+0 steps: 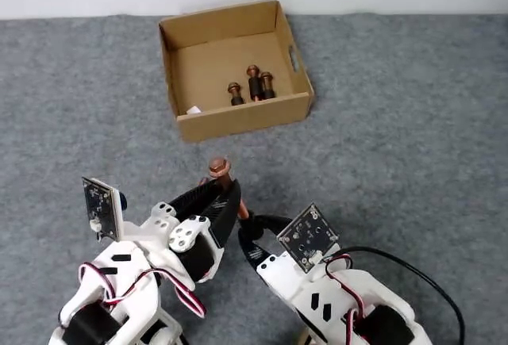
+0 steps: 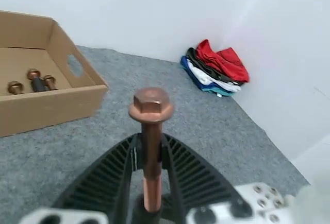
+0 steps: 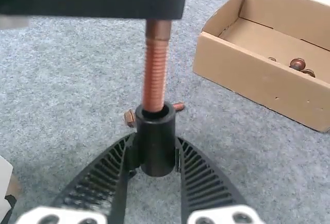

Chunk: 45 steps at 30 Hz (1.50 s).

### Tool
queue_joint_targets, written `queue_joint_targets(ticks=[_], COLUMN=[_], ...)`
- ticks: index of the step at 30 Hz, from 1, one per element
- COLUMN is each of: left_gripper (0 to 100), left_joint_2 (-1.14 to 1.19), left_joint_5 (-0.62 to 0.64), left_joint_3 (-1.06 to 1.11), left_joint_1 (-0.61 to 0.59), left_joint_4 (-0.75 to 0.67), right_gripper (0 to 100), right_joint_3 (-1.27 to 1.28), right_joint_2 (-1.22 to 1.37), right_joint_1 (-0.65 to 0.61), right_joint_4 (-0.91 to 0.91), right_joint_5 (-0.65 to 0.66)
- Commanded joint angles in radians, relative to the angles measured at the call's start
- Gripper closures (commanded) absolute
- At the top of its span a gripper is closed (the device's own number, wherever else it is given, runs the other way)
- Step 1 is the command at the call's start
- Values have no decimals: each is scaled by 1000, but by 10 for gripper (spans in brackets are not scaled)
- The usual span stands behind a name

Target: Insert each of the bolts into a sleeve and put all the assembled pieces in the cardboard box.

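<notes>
- Seating the bolt [image 2: 151, 131] in the sleeve [image 3: 154, 144]: your left jaws pinched its shank, your right jaws clasped the sleeve, and the bolt's tip sat just inside.
- Next, by my judgement, you needed a straight push home.

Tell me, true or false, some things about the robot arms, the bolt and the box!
1. The left gripper holds a copper bolt. True.
2. The right gripper holds nothing. False: it is shut on a black sleeve.
3. The cardboard box has nothing in it. False: three assembled pieces are inside.
4. The bolt's threaded end goes into the top of the sleeve. True.
</notes>
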Motion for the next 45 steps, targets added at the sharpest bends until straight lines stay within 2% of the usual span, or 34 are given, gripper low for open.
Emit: queue_joint_targets(ticks=[1,10,16,19,27,32,35,39,45], left_gripper=[994,994,994,994,994,990,903,756,754], left_joint_2=[-9,-11,-11,-11,-11,-11,-8,-2,-2], left_joint_5=[9,-37,-41,-66,-68,-86,-150,-169,-244], left_joint_3=[16,87,79,70,22,25,22,-2,-105], left_joint_1=[58,69,-37,-40,178,195,193,160,-11], left_joint_4=[-3,-25,-54,-37,130,190,245,347,405], right_gripper=[990,990,990,990,990,990,990,990,990], right_joint_3=[-9,-12,-12,-12,-14,-15,-15,-15,-15], right_joint_2=[-2,-5,-5,-5,-5,-5,-5,-5,-5], right_joint_1=[8,8,8,8,8,8,8,8,39], right_joint_4=[-30,-28,-27,-27,-27,-27,-27,-27,-33], right_joint_5=[8,9,9,9,9,11,11,11,11])
